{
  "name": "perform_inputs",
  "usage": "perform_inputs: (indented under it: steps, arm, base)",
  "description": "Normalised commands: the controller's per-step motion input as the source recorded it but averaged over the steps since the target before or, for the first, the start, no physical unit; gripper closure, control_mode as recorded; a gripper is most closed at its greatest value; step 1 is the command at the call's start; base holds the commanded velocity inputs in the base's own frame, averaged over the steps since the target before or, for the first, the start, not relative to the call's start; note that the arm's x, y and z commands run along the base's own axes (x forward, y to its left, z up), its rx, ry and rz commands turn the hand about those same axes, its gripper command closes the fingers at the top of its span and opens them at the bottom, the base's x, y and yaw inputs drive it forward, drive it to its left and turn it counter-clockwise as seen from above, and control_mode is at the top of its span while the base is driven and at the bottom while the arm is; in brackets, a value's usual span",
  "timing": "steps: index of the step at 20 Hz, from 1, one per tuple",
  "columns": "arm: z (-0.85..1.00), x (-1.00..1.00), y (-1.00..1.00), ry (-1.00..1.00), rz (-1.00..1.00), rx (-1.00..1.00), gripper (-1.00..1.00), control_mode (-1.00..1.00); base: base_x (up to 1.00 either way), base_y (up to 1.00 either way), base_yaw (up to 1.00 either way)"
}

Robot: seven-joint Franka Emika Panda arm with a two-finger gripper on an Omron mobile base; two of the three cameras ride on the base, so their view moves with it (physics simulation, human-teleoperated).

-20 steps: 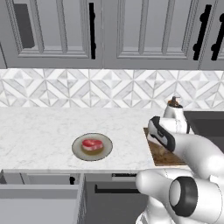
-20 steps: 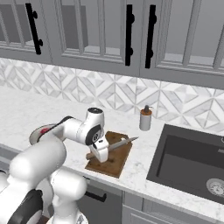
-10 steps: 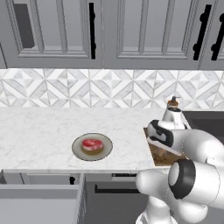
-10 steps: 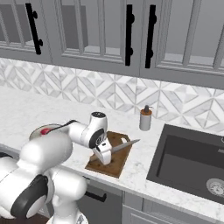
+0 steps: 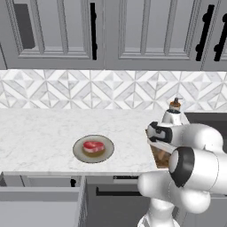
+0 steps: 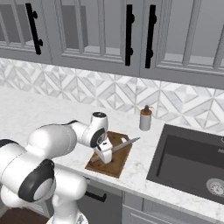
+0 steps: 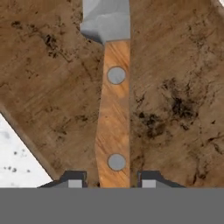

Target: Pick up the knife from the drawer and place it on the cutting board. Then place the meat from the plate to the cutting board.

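Knife on the board, claw over its handle

The knife [image 7: 114,109] runs bottom-to-top of the hand view on the cutting board [image 7: 175,78]; claw [image 7: 112,178] fingertips flank the handle, seemingly slightly parted.

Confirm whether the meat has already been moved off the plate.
No, the meat lies on the plate on the counter, away from the cutting board.

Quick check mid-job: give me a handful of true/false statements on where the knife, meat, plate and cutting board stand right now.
1. The knife lies on the cutting board. True.
2. The meat is on the cutting board. False: it sits on the plate.
3. The gripper straddles the knife's wooden handle. True.
4. The knife blade points toward the plate. False: it points toward the sink.
5. A soap dispenser stands behind the board. True.
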Motion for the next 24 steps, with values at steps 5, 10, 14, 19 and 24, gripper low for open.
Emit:
perform_inputs:
  steps: [5,10,14,19,24]
  arm:
    - [0.14,0.00,0.00,0.00,0.00,0.00,-1.00,-1.00]
    - [0.43,-0.36,0.21,-0.04,0.06,0.00,-1.00,-1.00]
    - [0.29,-0.17,0.64,0.00,0.12,-0.08,-1.00,-1.00]
    - [0.32,-0.03,0.68,0.00,0.07,-0.07,-1.00,-1.00]
    - [0.12,0.00,0.47,0.00,0.15,-0.05,-1.00,-1.00]
  base:
    - [0.00,0.00,0.00]
    - [0.00,0.00,0.00]
    - [0.00,0.00,0.00]
    - [0.00,0.00,0.00]
    - [0.00,0.00,0.00]
